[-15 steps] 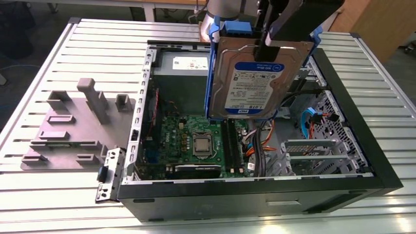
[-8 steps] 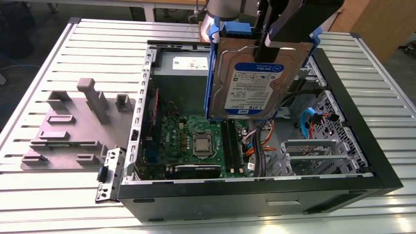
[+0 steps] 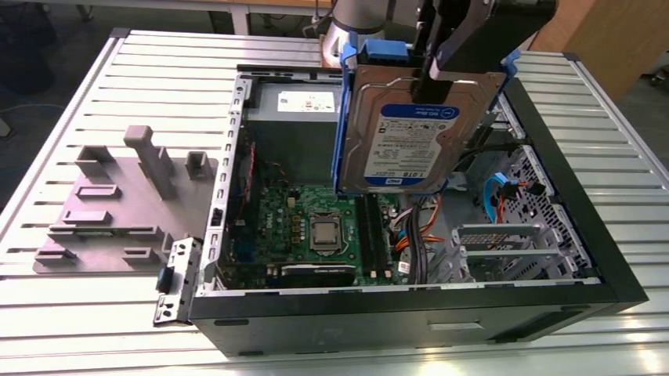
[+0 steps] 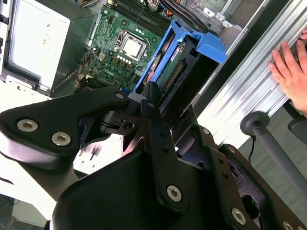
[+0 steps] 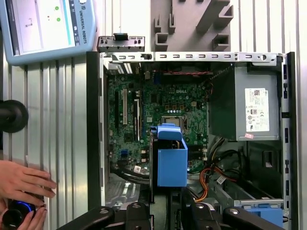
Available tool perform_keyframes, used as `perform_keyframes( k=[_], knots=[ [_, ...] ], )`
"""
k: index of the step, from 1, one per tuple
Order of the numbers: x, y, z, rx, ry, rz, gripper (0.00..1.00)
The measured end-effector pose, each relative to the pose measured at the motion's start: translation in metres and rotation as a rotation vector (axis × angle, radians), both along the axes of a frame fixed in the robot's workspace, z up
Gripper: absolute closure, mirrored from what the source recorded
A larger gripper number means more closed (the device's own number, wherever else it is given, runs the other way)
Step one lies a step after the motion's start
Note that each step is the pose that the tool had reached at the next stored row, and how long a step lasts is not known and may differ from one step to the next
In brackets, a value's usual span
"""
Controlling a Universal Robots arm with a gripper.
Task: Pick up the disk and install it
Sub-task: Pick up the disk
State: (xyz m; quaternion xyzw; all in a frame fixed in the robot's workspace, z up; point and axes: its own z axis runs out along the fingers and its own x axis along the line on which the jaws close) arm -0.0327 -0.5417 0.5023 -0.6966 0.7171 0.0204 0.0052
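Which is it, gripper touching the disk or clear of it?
Touching. In the exterior view the gripper clamps the top edge of the disk, holding it above the case.

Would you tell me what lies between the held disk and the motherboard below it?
Nothing but air: in the exterior view the disk, clamped in the gripper, hangs upright above the motherboard, apparently touching nothing.

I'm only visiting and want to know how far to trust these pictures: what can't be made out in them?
Exterior view: the gripper covers the top edge of the disk, hiding where it grips.
Both wrist views: the disk shows edge-on, so its label is hidden.
First wrist view: the hand is cut off by the edge and covers a dark object.
Exterior view: the disk blocks part of the computer case inside.
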Motion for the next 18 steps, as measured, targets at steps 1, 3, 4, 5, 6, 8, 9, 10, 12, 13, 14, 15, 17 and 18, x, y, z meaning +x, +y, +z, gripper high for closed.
perform_keyframes(
  k=[1,3,4,5,6,8,9,10,12,13,14,15,17,18],
  knots=[
    [0.0017,0.0000,-0.0005,0.0000,0.0000,0.000,0.65],
    [0.0048,-0.0002,-0.0013,0.0001,0.0000,0.000,0.65],
    [0.0065,-0.0003,-0.0017,0.0001,0.0001,0.000,0.65],
    [0.0084,-0.0004,-0.0020,-0.0001,0.0001,0.000,0.65],
    [0.0107,-0.0005,-0.0024,-0.0001,0.0001,0.000,0.65],
    [0.0151,-0.0006,-0.0030,0.0000,0.0002,0.000,0.65],
    [0.0172,-0.0006,-0.0033,0.0001,0.0002,0.000,0.65],
    [0.0194,-0.0006,-0.0036,0.0000,0.0003,0.000,0.65],
    [0.0231,-0.0007,-0.0041,0.0000,0.0003,0.000,0.65],
    [0.0247,-0.0007,-0.0043,0.0000,0.0002,0.000,0.65],
    [0.0259,-0.0007,-0.0044,-0.0001,0.0003,0.000,0.65],
    [0.0268,-0.0007,-0.0045,-0.0001,0.0003,0.000,0.65],
    [0.0270,-0.0007,-0.0045,-0.0001,0.0003,0.000,0.65],
    [0.0270,-0.0007,-0.0046,0.0000,0.0003,0.000,0.65]
  ],
)
